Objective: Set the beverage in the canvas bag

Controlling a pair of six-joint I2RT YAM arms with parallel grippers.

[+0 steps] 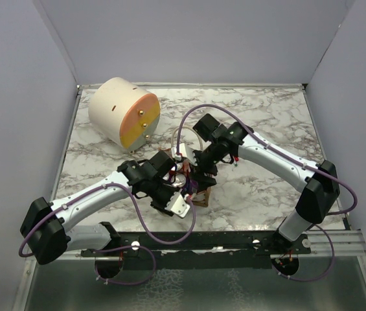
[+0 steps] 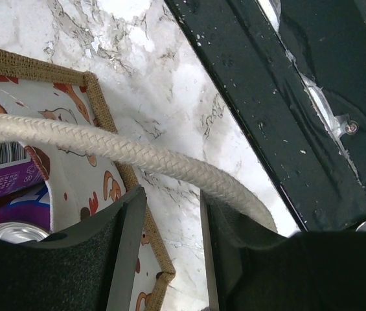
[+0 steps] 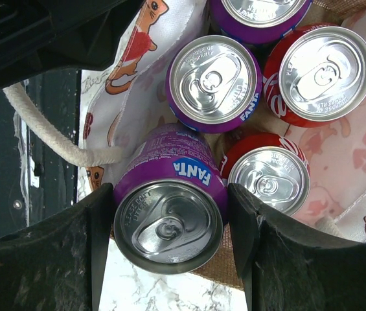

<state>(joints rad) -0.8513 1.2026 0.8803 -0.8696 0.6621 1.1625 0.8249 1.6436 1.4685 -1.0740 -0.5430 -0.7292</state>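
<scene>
Item: marble table (image 1: 267,116), two arms meeting at its centre over one canvas bag (image 1: 202,194). Canvas bag: tan burlap edging, white lining printed with red-brown cats (image 3: 150,58), standing open between both wrists, only a short gap from the cream-and-orange cylinder (image 1: 123,111) lying on its side at the far left. Contents, seen from the right wrist: four upright cans, two purple (image 3: 215,81) and two red (image 3: 325,71), packed touching one another. Beverage: one purple Fanta can (image 3: 168,217), tilted, lid toward the camera, at the bag's near rim just beside the upright cans; whether its base rests on anything cannot be told. Right gripper (image 3: 170,243): fingers pressed against both sides of the purple Fanta can, clamping it. Left gripper (image 2: 173,259): jaws parted by a narrow gap showing bare marble, nothing pinched between them; the cream rope handle (image 2: 105,146) crosses just past the fingertips and lies against one finger (image 2: 234,227). Black rail (image 2: 267,110): along the table's near edge, beside the bag's corner
</scene>
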